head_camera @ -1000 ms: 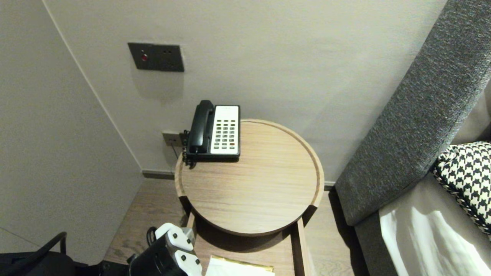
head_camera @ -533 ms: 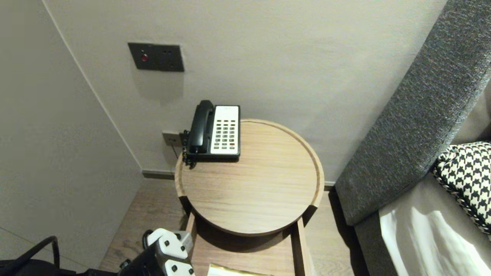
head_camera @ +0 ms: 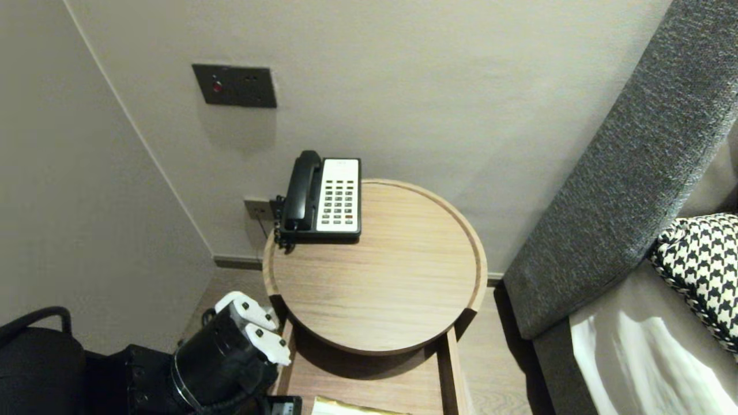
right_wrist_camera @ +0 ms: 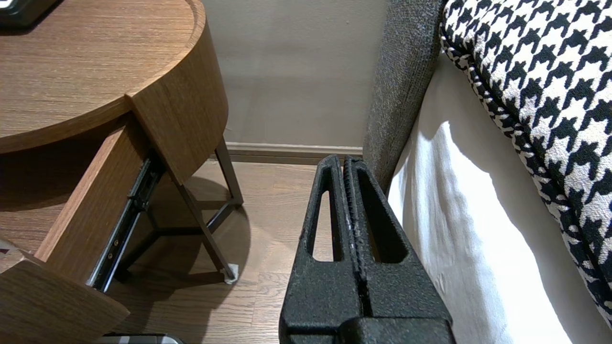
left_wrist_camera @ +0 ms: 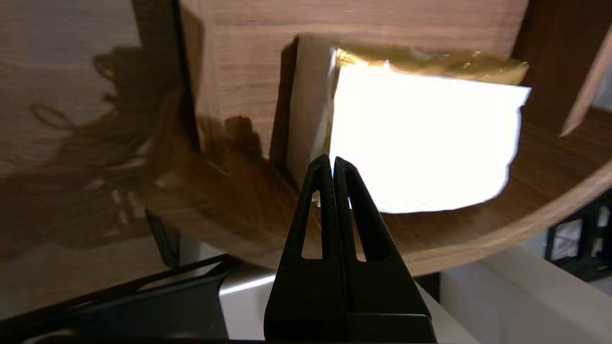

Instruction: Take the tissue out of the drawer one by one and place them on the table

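A round wooden bedside table (head_camera: 403, 288) has its drawer (head_camera: 369, 374) pulled out below the top. Inside the drawer lies a white packet with a gold edge (left_wrist_camera: 420, 143), and its corner also shows in the head view (head_camera: 357, 407). My left gripper (left_wrist_camera: 333, 160) is shut and empty, just outside the drawer's curved front (left_wrist_camera: 478, 239), its tips pointing at the packet's near corner. The left arm's wrist (head_camera: 230, 351) sits at the table's lower left. My right gripper (right_wrist_camera: 343, 160) is shut, empty and parked over the floor between the table and the bed.
A black and white desk phone (head_camera: 323, 196) stands at the table's back left, its cord running to a wall socket (head_camera: 256, 208). A grey headboard (head_camera: 622, 173), a houndstooth pillow (head_camera: 703, 259) and white bedding (right_wrist_camera: 478, 229) fill the right. A dark switch panel (head_camera: 233, 85) is on the wall.
My left arm has risen and shifted left, away from over the drawer, so more of it shows beside the table. The right arm has not moved.
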### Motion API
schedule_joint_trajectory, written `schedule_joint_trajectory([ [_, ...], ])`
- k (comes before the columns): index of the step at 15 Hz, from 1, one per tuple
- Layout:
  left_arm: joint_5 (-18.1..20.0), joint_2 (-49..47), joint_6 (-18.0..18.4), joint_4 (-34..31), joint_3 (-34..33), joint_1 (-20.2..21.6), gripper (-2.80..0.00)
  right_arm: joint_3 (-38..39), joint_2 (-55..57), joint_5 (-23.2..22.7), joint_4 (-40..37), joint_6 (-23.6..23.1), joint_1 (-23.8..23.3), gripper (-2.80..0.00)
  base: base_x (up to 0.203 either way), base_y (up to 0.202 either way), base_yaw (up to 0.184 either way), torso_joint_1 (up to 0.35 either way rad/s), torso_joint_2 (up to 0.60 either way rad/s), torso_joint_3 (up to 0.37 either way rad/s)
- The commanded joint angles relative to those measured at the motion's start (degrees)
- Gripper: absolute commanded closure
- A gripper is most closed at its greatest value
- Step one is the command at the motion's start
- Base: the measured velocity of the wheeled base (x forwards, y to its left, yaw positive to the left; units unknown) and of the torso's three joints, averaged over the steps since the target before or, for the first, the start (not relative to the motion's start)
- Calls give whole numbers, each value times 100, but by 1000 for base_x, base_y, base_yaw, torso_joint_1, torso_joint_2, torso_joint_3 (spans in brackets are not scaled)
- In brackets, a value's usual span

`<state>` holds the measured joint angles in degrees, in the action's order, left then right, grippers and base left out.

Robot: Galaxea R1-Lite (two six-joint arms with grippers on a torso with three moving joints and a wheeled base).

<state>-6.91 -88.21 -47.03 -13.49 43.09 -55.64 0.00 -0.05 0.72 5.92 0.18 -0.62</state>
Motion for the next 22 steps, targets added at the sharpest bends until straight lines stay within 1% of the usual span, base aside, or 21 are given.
schedule_joint_trajectory([
  [1, 26, 221, 318, -579, 509, 223, 0, 229, -4, 4, 5, -1, 1, 0, 0, 0, 0, 0, 0, 0],
  [2, 51, 232, 611, -631, 581, 289, 0, 229, -4, 3, 5, -1, 1, 0, 0, 0, 0, 0, 0, 0],
  [3, 102, 234, 748, -619, 612, 300, 0, 229, -4, -1, 5, -1, 1, 0, 0, 0, 0, 0, 0, 0],
  [4, 212, 239, 956, -619, 623, 300, 0, 229, -4, 8, 5, -1, 1, 0, 0, 0, 0, 0, 0, 0],
  [5, 438, 235, 1259, -626, 636, 300, 0, 229, -4, 8, 5, -1, 1, 0, 0, 0, 0, 0, 0, 0],
  [7, 587, 135, 1483, -636, 629, 300, 0, 229, -4, 4, 5, -1, 1, 0, 0, 0, 0, 0, 0, 0],
  [8, 590, 19, 1617, -631, 611, 298, -280, 229, -4, -1, 5, -1, 1, 0, 0, 0, 0, 0, 0, 0],
  [9, 604, -93, 1888, -624, 593, 300, -280, 229, -4, -1, 5, -1, 1, 0, 0, 0, 0, 0, 0, 0],
  [10, 674, -185, 2097, -606, 595, 314, -280, 229, -4, 8, 5, -1, 1, 0, 0, 0, 0, 0, 0, 0],
  [11, 754, -242, 2380, -576, 575, 316, -280, 229, -4, 8, 5, -1, 1, 0, 0, 0, 0, 0, 0, 0],
  [13, 893, -353, 3046, -434, 502, 337, -280, 229, -4, 7, 5, -1, 1, 0, 0, 0, 0, 0, 0, 0],
  [15, 975, -500, 3771, -68, 463, 457, -280, 229, -4, -1, 5, -1, 1, 0, 0, 0, 0, 0, 0, 0],
  [16, 1107, -540, 4028, 116, 413, 510, -280, 229, -4, 8, 5, -1, 1, 0, 0, 0, 0, 0, 0, 0],
  [17, 1221, -540, 4326, 203, 345, 512, -280, 229, -4, 7, 5, -1, 1, 0, 0, 0, 0, 0, 0, 0],
  [18, 1331, -542, 4544, 259, 284, 561, -280, 229, -4, 8, 5, -1, 1, 0, 0, 0, 0, 0, 0, 0],
  [19, 1483, -562, 4843, 378, 233, 646, -280, 229, -4, 7, 5, -1, 1, 0, 0, 0, 0, 0, 0, 0],
  [20, 1620, -643, 5247, 569, 152, 737, -280, 229, -4, 8, 5, -1, 1, 0, 0, 0, 0, 0, 0, 0],
  [21, 1722, -768, 5598, 902, 60, 807, -280, 229, -4, -1, 5, -1, 1, 0, 0, 0, 0, 0, 0, 0],
  [22, 1785, -882, 5813, 1149, -8, 852, -280, 229, -4, 8, 5, -1, 1, 0, 0, 0, 0, 0, 0, 0],
])
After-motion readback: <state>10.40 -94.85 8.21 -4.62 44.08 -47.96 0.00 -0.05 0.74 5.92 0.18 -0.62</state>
